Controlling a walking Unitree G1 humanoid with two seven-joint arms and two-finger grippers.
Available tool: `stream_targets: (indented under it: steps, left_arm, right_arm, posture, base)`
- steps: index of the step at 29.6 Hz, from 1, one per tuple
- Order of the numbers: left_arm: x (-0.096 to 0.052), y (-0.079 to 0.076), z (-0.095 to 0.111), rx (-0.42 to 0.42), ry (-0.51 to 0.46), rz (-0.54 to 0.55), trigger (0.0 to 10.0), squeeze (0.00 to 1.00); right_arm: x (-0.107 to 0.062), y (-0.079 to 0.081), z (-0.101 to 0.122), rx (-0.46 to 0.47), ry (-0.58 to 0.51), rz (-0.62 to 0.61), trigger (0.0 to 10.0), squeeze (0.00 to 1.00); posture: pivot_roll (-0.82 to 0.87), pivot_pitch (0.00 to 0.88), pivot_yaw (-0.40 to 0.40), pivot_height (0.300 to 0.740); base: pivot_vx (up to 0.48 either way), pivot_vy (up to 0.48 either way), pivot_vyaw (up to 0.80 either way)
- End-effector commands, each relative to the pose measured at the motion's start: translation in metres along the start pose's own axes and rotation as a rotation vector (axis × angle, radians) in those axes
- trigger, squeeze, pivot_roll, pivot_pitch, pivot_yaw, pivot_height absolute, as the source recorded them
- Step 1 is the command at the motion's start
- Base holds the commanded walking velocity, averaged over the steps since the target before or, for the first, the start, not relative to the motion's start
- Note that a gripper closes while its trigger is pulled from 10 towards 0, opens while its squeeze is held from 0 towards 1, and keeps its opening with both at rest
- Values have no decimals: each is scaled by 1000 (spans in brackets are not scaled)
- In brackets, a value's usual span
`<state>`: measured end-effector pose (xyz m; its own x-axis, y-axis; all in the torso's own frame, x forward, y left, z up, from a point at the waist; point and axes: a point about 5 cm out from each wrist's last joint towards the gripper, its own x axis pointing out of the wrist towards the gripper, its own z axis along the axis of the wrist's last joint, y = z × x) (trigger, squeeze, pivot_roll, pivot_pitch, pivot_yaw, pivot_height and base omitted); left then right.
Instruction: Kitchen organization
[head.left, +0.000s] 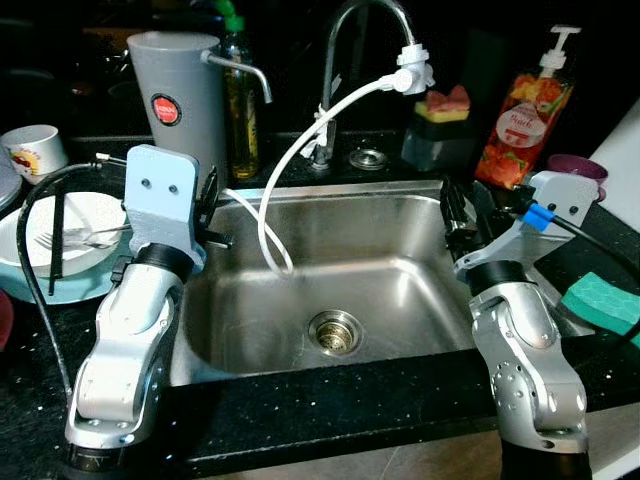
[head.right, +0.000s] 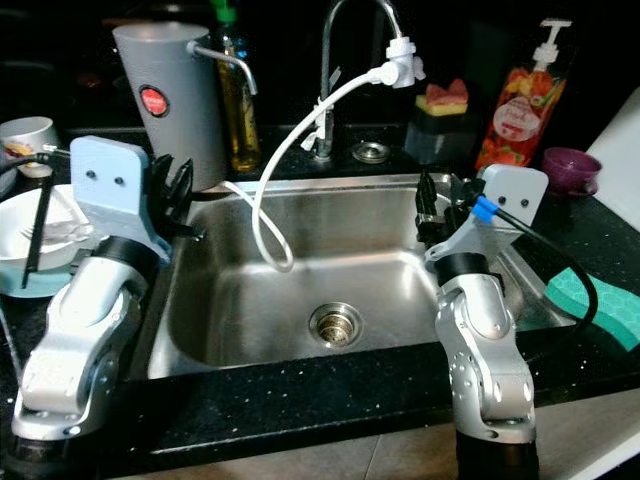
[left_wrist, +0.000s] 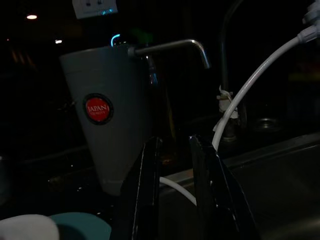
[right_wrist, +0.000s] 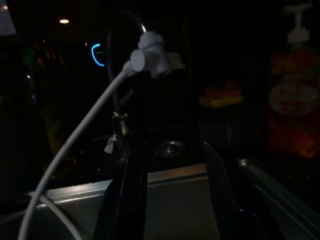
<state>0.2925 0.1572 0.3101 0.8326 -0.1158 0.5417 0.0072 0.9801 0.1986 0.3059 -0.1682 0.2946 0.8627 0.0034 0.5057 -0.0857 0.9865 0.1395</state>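
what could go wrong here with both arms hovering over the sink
1. The white hose loops from the faucet down into the sink, close to the left gripper; a move across could snag it.
2. The bowl holding a fork sits beside the left arm; a sideways swing might knock it.
3. The soap bottle and purple cup stand behind the right gripper; reaching back could tip them.

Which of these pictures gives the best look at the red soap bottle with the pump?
The left eye view: the soap bottle stands whole and well lit behind the sink. The right eye view shows it nearly as well. The right wrist view shows it dim at the edge; the left wrist view looks elsewhere.
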Motion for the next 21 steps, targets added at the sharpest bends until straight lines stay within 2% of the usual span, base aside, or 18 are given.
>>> stream_targets:
  steps: [1,21]
  left_arm:
    - [-3,-3,2,4,-6,-13,10000,0]
    - [-3,-5,-1,16,17,-30,10000,0]
  right_arm:
    - [-1,-3,0,-1,0,-9,10000,0]
    - [-2,-3,0,1,0,-9,10000,0]
  posture:
    - [63,137,-42,740]
    - [63,138,-42,740]
  base:
    - [0,0,0]
    - [0,0,0]
